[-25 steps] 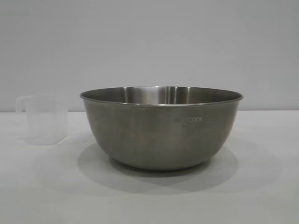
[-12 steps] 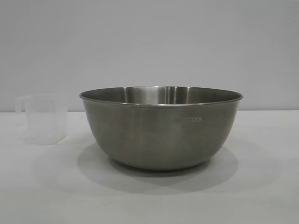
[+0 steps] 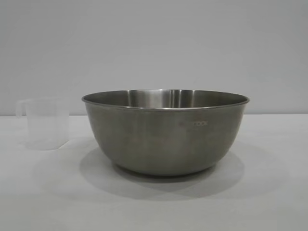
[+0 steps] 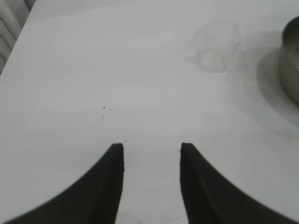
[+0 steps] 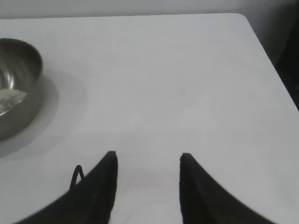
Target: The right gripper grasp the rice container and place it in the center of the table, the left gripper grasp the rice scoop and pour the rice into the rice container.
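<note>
Nothing has moved: rice container [image 3: 165, 131] mid-bench, rice [image 5: 10, 97] inside, rice scoop [image 3: 44, 123] upright beside it. My left gripper [image 4: 152, 150] and right gripper [image 5: 148, 158] hang parted, empty; only parking remains.

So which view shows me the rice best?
The right wrist view: white rice lies inside the steel bowl. The exterior view sees only the bowl's outer wall and rim; the left wrist view catches just its edge, no rice.
</note>
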Robot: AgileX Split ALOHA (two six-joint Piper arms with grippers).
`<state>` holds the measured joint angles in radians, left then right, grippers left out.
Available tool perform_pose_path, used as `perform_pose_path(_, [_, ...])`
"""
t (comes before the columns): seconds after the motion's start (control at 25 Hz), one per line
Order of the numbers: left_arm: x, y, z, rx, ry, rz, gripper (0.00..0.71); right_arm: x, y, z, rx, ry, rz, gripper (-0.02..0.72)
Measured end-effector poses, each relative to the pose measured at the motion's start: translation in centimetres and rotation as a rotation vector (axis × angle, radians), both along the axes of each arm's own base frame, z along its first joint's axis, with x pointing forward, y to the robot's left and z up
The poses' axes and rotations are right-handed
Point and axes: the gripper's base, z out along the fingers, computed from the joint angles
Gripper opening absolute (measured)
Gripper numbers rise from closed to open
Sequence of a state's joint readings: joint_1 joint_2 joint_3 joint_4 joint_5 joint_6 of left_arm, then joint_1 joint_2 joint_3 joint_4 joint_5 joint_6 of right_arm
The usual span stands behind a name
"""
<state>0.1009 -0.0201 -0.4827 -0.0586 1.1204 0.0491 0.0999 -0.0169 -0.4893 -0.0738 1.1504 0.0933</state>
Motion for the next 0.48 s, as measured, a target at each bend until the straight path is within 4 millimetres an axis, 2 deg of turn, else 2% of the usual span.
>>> perform_pose_path(0.48, [0.0, 0.0, 0.0, 0.0, 0.0, 0.0, 0.254, -0.01, 0.01, 0.0, 0.0, 0.0, -0.008, 0.306])
